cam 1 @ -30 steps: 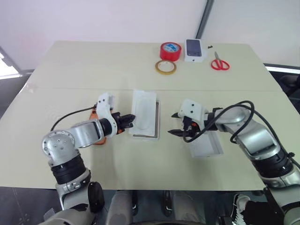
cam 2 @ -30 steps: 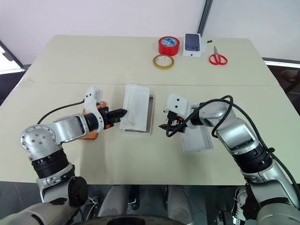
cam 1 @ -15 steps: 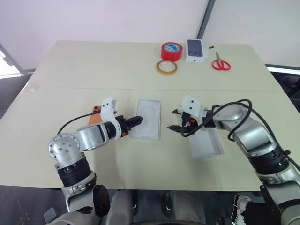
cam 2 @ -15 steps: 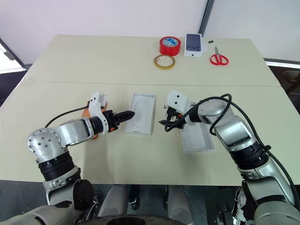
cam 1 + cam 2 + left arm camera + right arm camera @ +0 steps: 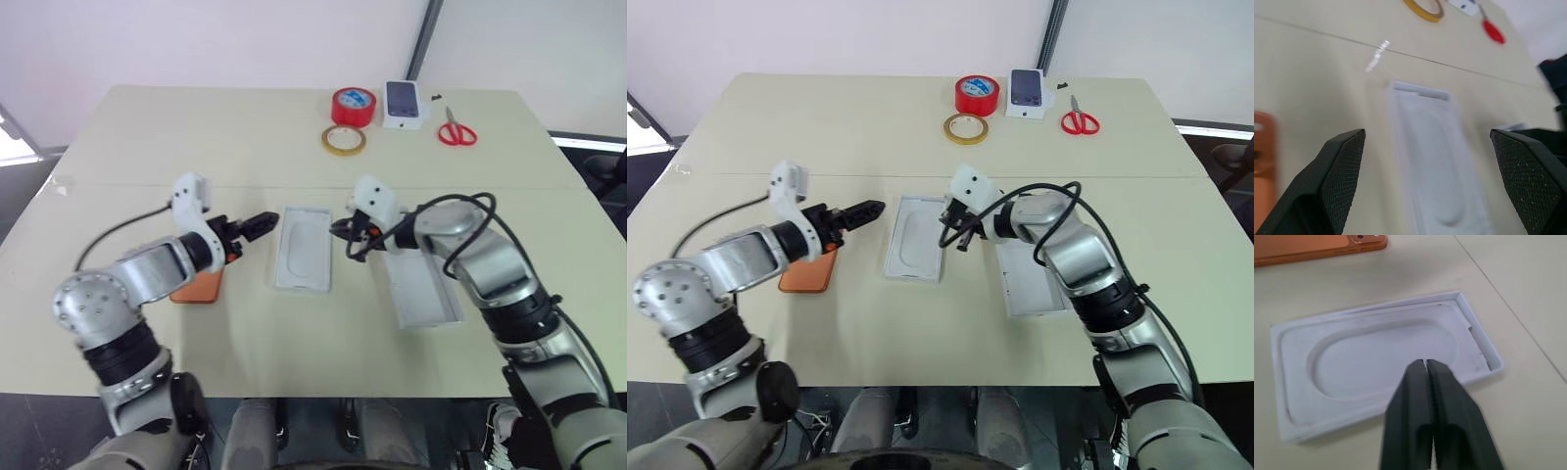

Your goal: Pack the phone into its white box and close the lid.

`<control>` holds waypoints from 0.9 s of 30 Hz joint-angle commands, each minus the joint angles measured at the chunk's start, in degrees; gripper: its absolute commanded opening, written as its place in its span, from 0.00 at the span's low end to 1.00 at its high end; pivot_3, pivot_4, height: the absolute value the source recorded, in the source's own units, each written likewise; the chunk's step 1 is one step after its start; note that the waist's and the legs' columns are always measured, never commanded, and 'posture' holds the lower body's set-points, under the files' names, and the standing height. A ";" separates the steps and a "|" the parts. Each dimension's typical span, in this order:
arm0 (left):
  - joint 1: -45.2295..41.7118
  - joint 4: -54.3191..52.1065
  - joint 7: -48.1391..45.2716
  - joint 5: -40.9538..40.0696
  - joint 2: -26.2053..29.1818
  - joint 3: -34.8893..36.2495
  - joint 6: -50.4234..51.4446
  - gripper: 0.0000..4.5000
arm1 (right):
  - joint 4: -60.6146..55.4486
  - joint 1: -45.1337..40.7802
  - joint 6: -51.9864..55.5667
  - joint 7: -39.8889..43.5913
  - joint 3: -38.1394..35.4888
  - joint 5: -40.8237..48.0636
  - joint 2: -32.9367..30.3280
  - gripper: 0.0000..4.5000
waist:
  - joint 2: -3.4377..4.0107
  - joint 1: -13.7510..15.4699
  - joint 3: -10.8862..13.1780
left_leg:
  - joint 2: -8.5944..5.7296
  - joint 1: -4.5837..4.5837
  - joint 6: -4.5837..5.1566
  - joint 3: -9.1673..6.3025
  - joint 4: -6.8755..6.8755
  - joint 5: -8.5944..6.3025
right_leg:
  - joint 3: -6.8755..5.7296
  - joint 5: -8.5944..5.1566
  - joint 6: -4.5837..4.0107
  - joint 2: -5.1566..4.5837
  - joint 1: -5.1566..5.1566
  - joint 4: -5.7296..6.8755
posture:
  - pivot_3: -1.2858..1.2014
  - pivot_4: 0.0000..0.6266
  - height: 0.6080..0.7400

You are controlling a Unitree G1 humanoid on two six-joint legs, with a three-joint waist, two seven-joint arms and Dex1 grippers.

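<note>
The orange phone (image 5: 195, 287) lies flat on the table, partly under my left forearm. The white box (image 5: 303, 290) sits at the table's middle, with a white insert (image 5: 302, 253) with an oval recess lying in it. To its right the lid (image 5: 428, 300) lies inner face up, partly under my right arm. My left gripper (image 5: 257, 223) hovers open and empty just left of the box's far end. My right gripper (image 5: 344, 233) is shut and empty over the box's right edge; in the right wrist view its fingertips (image 5: 1425, 364) hang above the insert (image 5: 1371, 350).
At the table's far side are a red tape roll (image 5: 356, 105), a yellow tape ring (image 5: 344, 140), a small white box with a phone picture (image 5: 404, 103) and red scissors (image 5: 457, 131). A seam crosses the table behind the box.
The insert, held tilted up by my left gripper, now lies flat in the box. My left gripper opened and drew back left. My right gripper moved left to the box and shut.
</note>
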 commanded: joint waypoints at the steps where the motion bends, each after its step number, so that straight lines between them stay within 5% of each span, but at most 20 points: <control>1: 6.71 -6.07 -13.40 8.00 9.14 -7.20 -12.38 0.95 | 3.22 -3.38 0.60 -4.52 1.88 -3.12 3.90 0.01 | 0.01 -0.34 0.00 | -0.01 -0.01 -0.15 0.04 -0.04 -0.04 | 0.02 0.01 -0.01 -0.05 -0.09 0.02 | 0.52 0.24 1.00; 9: 23.62 -8.73 -35.28 18.83 23.34 -12.07 -31.27 0.95 | 14.52 -6.63 -4.82 -9.36 5.52 -8.36 11.09 0.01 | 0.04 -0.65 0.00 | 0.03 -0.22 -0.30 0.12 -0.28 -0.06 | 0.11 0.07 -0.16 -0.28 -0.69 -0.09 | 0.52 0.24 1.00; 16: 30.88 -11.02 -41.79 17.29 24.31 -8.81 -35.09 0.95 | 21.21 -7.47 -8.42 -11.45 6.51 -11.90 14.14 0.01 | 0.07 -0.73 -0.02 | 0.04 -1.10 -0.47 0.19 -0.38 0.07 | 0.21 0.10 -0.20 -0.30 -1.46 0.06 | 0.52 0.24 1.00; 27: 33.96 -12.88 -42.12 18.20 23.87 -9.06 -35.77 0.95 | 24.32 -7.18 -13.72 -15.32 5.28 -15.66 15.35 0.01 | 0.08 -0.95 -0.02 | 0.12 -1.05 -0.45 0.17 -0.17 0.10 | 0.14 0.16 -0.27 -0.07 -1.33 0.08 | 0.52 0.24 1.00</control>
